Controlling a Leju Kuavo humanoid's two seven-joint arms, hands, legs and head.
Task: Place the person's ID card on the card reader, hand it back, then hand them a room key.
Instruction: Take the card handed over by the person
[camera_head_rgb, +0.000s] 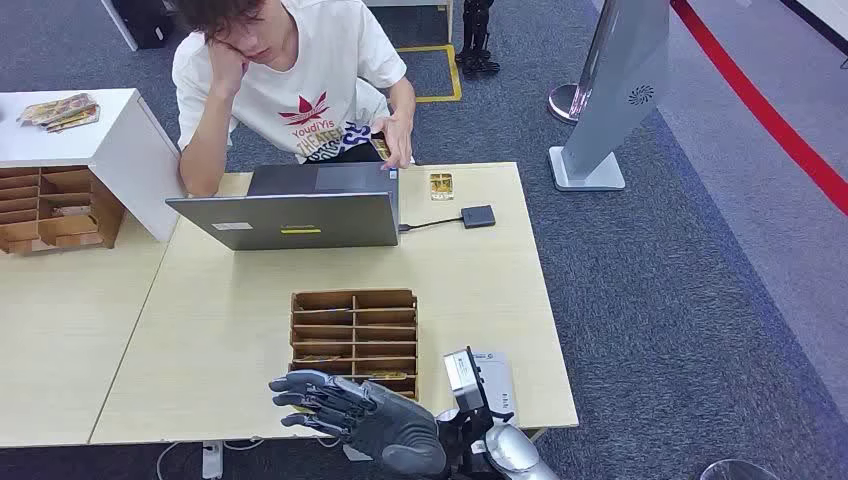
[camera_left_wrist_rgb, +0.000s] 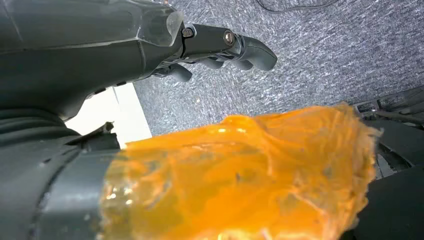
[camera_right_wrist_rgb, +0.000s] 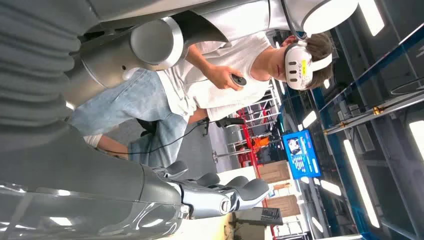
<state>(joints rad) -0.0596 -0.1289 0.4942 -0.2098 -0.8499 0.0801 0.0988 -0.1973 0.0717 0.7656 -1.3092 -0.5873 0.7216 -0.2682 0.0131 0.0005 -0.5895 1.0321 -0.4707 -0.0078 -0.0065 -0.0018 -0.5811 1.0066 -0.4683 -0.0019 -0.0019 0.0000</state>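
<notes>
Right hand (camera_head_rgb: 350, 410) hovers empty, fingers spread, at the table's near edge; ID card (camera_head_rgb: 441, 185) lies far across, beside the card reader (camera_head_rgb: 478, 216).

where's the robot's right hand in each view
Head view: right hand at bottom centre, fingers apart, just in front of the wooden organizer.
Right wrist view: right hand low in the picture.
Left wrist view: the left hand instead, above grey carpet.
Shared landmark: that carpet, also in the head view.

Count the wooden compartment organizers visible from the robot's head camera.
2: one wooden organizer on the table's near edge beside the right hand; another organizer at far left under the white cabinet, partly cut off.
</notes>
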